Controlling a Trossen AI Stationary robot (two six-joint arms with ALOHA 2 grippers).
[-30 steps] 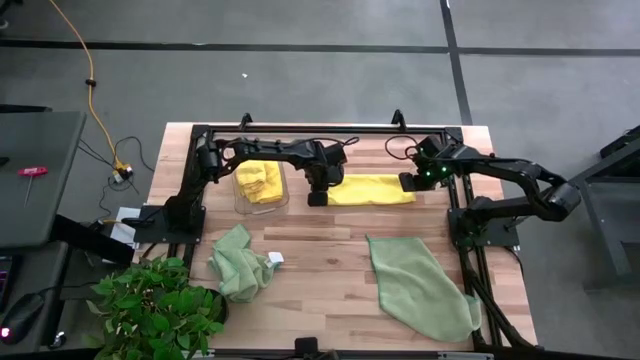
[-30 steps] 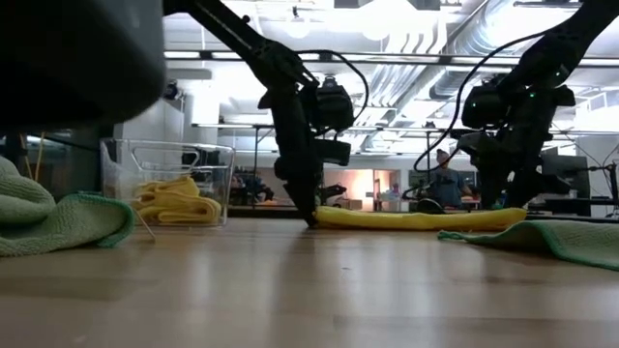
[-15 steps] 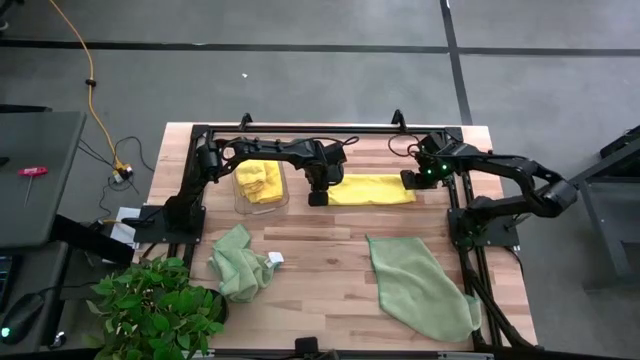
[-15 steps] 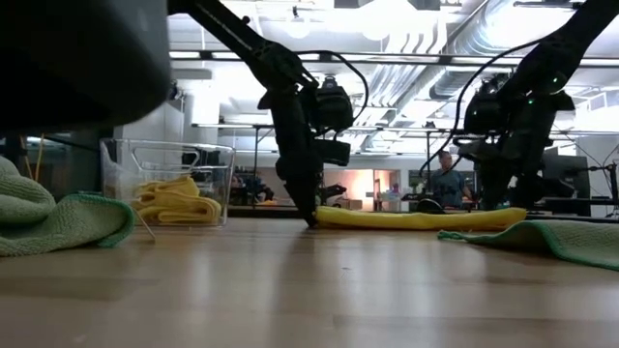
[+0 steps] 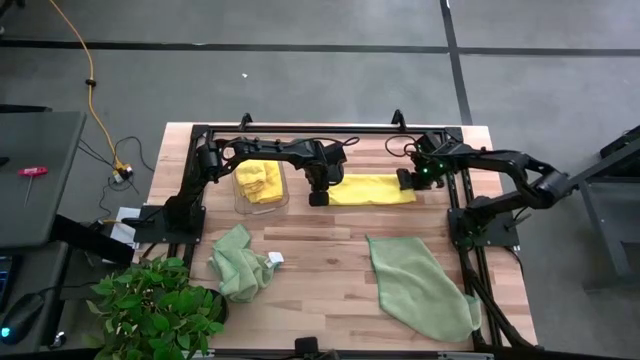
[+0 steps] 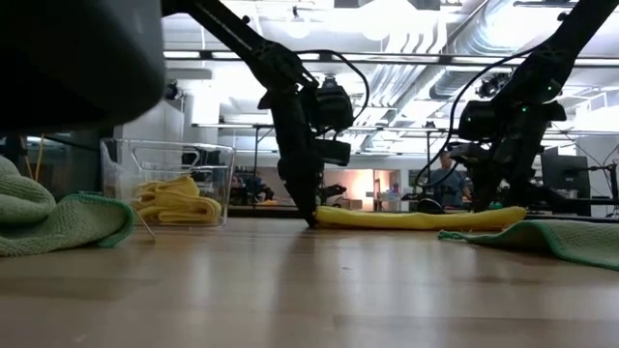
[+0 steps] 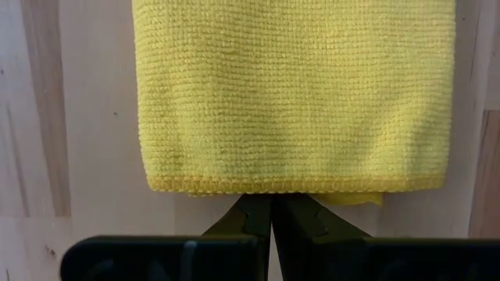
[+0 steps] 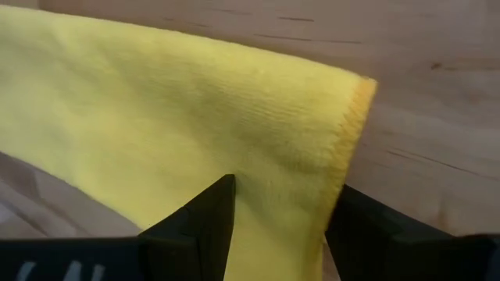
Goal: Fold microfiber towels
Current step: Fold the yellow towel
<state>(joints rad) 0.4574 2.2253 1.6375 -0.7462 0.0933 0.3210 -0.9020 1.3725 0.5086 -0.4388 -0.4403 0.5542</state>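
Best to keep left gripper (image 5: 318,197) pinched tight at folded yellow towel's (image 5: 372,189) near edge while right gripper (image 8: 280,209), fingers spread astride the far end, clamps squarely before lifting.

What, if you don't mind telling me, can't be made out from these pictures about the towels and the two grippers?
- High view: the left gripper is covered by its own wrist, so its hold on the folded yellow towel is hidden.
- Right wrist view: the right gripper straddles the towel's end; the layers underneath are hidden.
- Clear bin: how many yellow towels it holds is unclear in both views.
- Low view: a dark blurred shape hides the upper left.
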